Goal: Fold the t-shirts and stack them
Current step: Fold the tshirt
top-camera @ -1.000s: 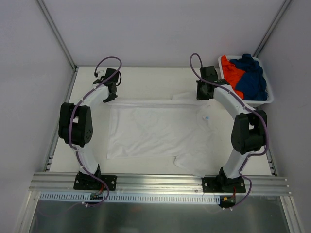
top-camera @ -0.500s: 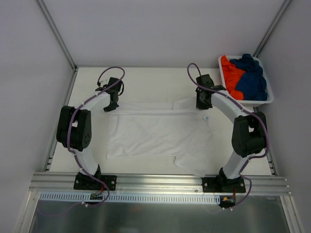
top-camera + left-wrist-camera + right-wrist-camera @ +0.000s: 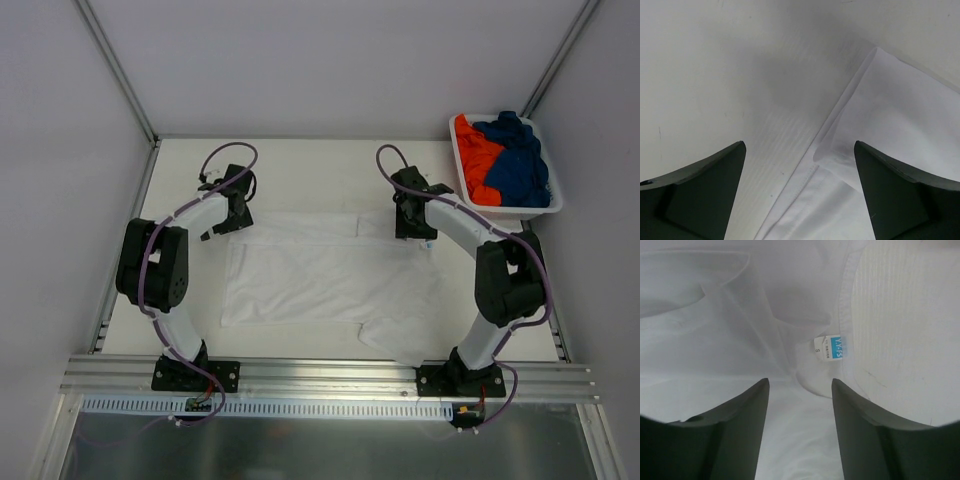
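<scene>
— Right, the white t-shirt (image 3: 330,270) lies spread flat mid-table (image 3: 300,165), its far edge folded over.
— And the left gripper (image 3: 800,150)?
— Jaws wide, nothing in them, hovering at the shirt's far left corner. The right gripper (image 3: 800,385) is parted too, empty, above the collar label (image 3: 831,346).
— The others?
— The orange t-shirt (image 3: 475,155) and the dark blue t-shirt (image 3: 518,165) are heaped in the basket (image 3: 535,211), far right.

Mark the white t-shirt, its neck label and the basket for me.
white t-shirt (image 3: 320,275), top external view, middle of the spread body.
neck label (image 3: 830,347), right wrist view, centre of the tag.
basket (image 3: 530,211), top external view, near wall.
</scene>
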